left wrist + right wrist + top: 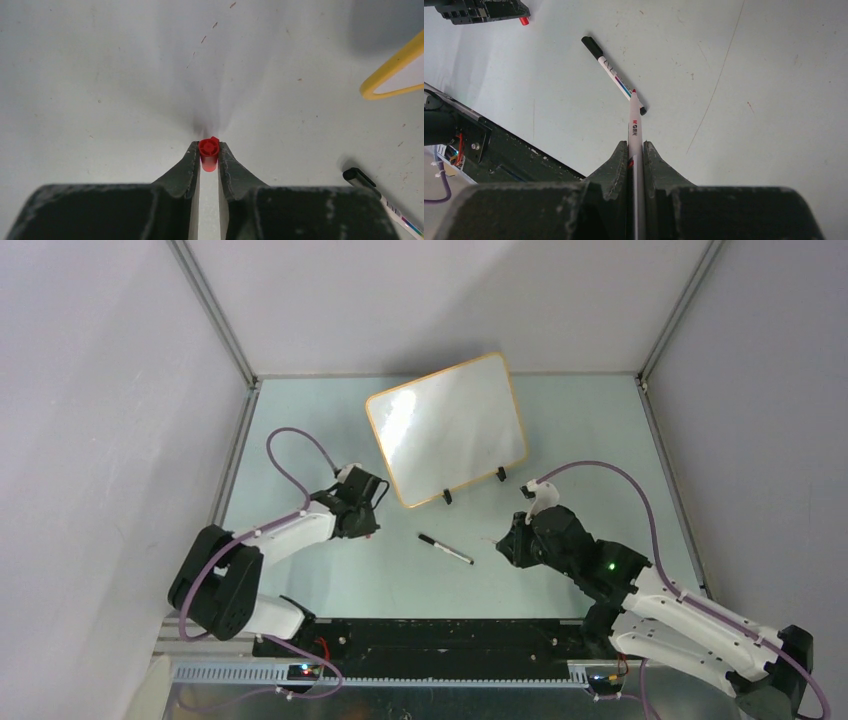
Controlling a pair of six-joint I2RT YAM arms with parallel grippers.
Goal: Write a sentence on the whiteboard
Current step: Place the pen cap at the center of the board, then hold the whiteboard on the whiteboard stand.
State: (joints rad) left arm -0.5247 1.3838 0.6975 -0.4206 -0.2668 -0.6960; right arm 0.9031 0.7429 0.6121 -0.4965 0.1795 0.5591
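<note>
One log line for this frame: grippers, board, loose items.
left gripper: shut on red cap | right gripper: shut on uncapped red marker | whiteboard: no writing visible | black-capped marker: lying on table between arms

**Red on pale green**

The table is pale mint green. The whiteboard is glossy white, rimmed orange-tan, with black feet. The charcoal left claw pinches a bright red cap. The right claw holds a white marker with a red tip and red lettering. The loose pen is white with a black cap.
</note>
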